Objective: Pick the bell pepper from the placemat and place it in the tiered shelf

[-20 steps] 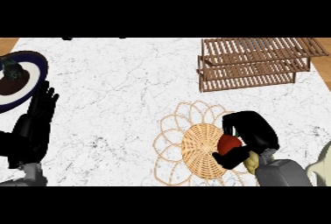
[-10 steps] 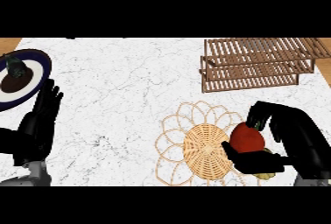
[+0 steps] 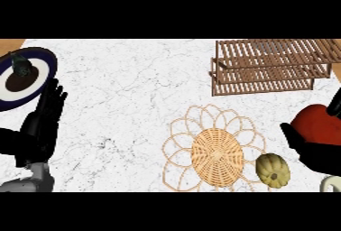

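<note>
A red bell pepper (image 3: 318, 124) sits in my right hand (image 3: 318, 154) at the right edge, off to the right of the woven placemat (image 3: 214, 154); the hand's fingers curl round it from below and behind. The pepper is lifted clear of the mat. The wooden tiered shelf (image 3: 269, 66) stands at the back right, beyond the hand. My left hand (image 3: 39, 127) rests open at the left edge, fingers up.
A small yellow-green squash (image 3: 273, 169) lies on the placemat's right rim, just below my right hand. A dark blue and white plate (image 3: 41, 72) with a dark item on it sits at the back left. The counter is white marble.
My right hand has lifted the bell pepper off the placemat and carried it right and up. The squash, hidden before, now shows. The left hand has barely moved.
</note>
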